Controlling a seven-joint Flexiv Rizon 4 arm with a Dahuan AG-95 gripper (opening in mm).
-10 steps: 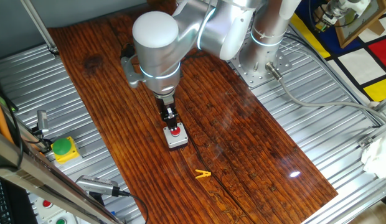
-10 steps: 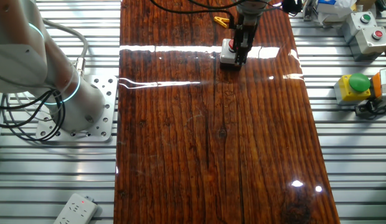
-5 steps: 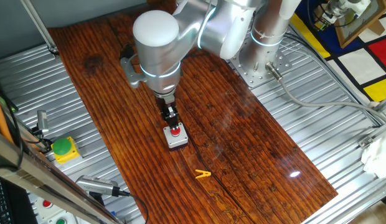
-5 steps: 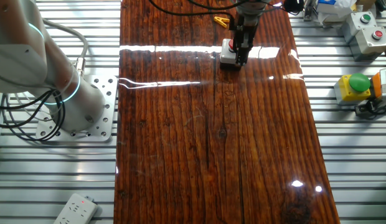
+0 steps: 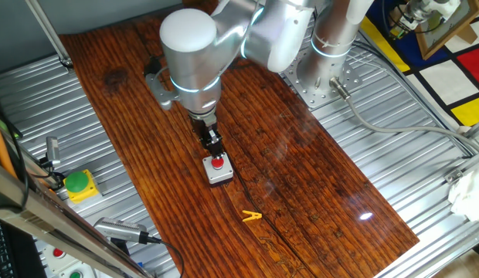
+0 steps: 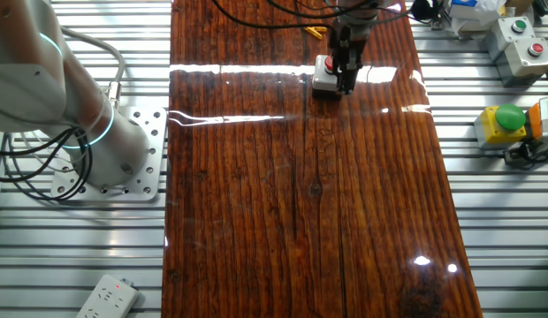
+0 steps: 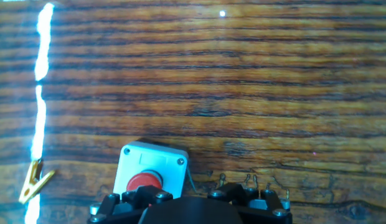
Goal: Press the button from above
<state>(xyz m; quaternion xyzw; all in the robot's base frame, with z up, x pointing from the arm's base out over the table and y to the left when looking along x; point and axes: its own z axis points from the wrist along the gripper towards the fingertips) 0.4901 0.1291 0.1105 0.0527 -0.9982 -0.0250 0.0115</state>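
The small round red button (image 5: pixel 217 162) sits in a square light-grey box (image 5: pixel 219 174) on the dark wooden tabletop (image 5: pixel 301 154). My gripper (image 5: pixel 215 150) points straight down, with its dark fingertips directly over the button and very close above it. I cannot tell whether they touch. In the other fixed view the gripper (image 6: pixel 346 69) covers the right side of the box (image 6: pixel 323 81), and the button (image 6: pixel 327 64) shows beside it. The hand view shows the box (image 7: pixel 152 163) and button (image 7: pixel 145 181) at the bottom edge, partly hidden by the hand. The hand view shows a gap between the fingertips.
A yellow clip (image 5: pixel 252 216) lies on the wood near the box. A green dome button on a yellow box (image 5: pixel 78 184) and a white panel with red and green buttons (image 6: pixel 520 37) stand on the metal table beside the board. The arm's base (image 6: pixel 115 150) is at the opposite side.
The arm's wrist has shifted slightly up and to the left in one fixed view. The fingertips sit about as high over the button as a second ago.
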